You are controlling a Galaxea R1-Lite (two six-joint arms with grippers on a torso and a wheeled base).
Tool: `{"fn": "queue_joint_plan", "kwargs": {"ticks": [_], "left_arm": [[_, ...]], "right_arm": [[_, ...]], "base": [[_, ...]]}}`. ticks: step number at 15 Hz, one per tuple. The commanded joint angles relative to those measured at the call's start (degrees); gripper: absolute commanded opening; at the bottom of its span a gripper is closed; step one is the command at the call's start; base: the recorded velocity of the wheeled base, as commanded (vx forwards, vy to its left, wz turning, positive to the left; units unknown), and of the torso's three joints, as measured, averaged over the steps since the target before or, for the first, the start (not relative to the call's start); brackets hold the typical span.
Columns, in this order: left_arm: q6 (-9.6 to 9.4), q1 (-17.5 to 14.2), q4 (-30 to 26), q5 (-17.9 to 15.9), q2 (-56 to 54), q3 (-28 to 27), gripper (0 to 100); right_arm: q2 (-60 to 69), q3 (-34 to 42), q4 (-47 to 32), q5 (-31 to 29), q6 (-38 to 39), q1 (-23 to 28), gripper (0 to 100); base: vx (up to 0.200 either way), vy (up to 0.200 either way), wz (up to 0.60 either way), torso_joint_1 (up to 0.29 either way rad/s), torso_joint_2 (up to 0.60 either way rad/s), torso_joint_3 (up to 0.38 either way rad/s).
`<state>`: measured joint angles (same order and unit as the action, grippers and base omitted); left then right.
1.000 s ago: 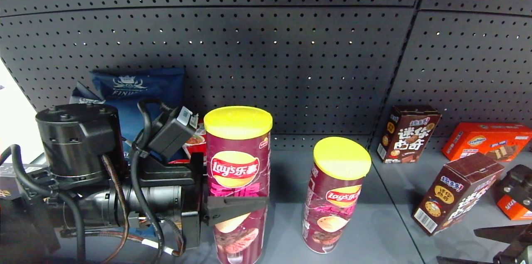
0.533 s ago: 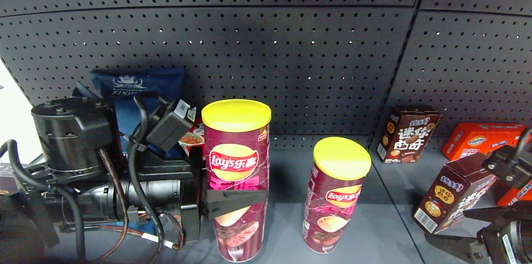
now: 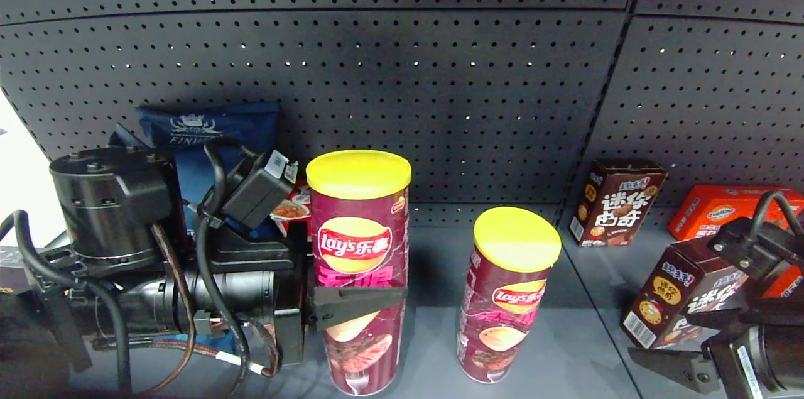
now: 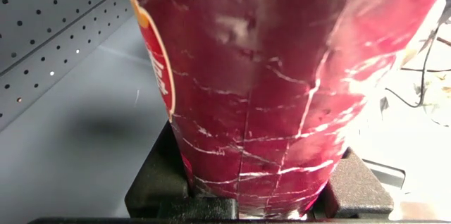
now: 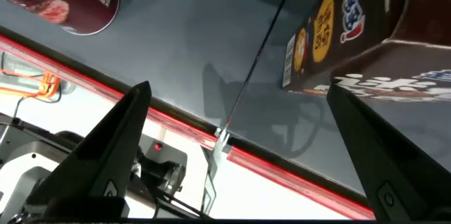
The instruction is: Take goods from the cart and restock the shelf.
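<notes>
A dark grey shelf [image 3: 565,349] runs before a black pegboard back wall [image 3: 402,85], which a slanted upright [image 3: 603,97] splits into two bays; in the right wrist view the shelf's front edge carries a red strip [image 5: 176,122]. The left hand [image 3: 352,308] is clamped around the lower half of a maroon chip can [image 3: 358,223] with a yellow lid, held upright at the front of the left bay. Whether its base touches the shelf is hard to tell. A second, matching can [image 3: 512,298] stands just beside it. A blue bag [image 3: 207,129] leans on the pegboard behind the arm. In the right bay, one brown box [image 3: 619,201] stands upright at the back near an orange box [image 3: 722,210], and another brown box [image 3: 678,289] sits nearer the front. The right hand [image 5: 239,153] hangs close by this box, its fingers spread wide and holding nothing.
</notes>
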<state>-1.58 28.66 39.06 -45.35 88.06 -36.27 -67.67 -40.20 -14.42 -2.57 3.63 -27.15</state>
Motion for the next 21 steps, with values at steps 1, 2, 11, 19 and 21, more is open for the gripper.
{"fn": "queue_joint_plan", "kwargs": {"ticks": [1, 2, 11, 19, 21], "left_arm": [[0.00, -0.01, 0.05, 0.00, 0.18, -0.03, 0], [0.00, -0.01, 0.05, 0.00, 0.18, -0.03, 0], [0.18, -0.18, -0.04, 0.17, -0.09, -2.40, 0], [0.27, -0.10, -0.56, 9.40, 8.09, -13.04, 0], [0.27, 1.05, -1.62, 13.71, 10.20, -14.80, 0]], "right_arm": [[-0.97, -0.05, 0.53, 0.11, -0.21, 0.43, 100], [-1.32, -0.05, 0.71, 0.11, -0.47, 0.52, 100], [10.98, 6.72, 0.62, 2.48, -2.49, -2.91, 100], [21.44, 14.28, 5.72, 2.40, -2.93, -4.67, 100], [20.82, 15.86, 8.44, 2.92, -2.93, -4.76, 100]], "base": [[0.000, 0.000, 0.00, 0.000, 0.00, 0.000], [0.000, 0.000, 0.00, 0.000, 0.00, 0.000], [0.000, 0.000, 0.00, 0.000, 0.00, 0.000], [0.000, 0.000, 0.00, 0.000, 0.00, 0.000], [0.000, 0.000, 0.00, 0.000, 0.00, 0.000]]}}
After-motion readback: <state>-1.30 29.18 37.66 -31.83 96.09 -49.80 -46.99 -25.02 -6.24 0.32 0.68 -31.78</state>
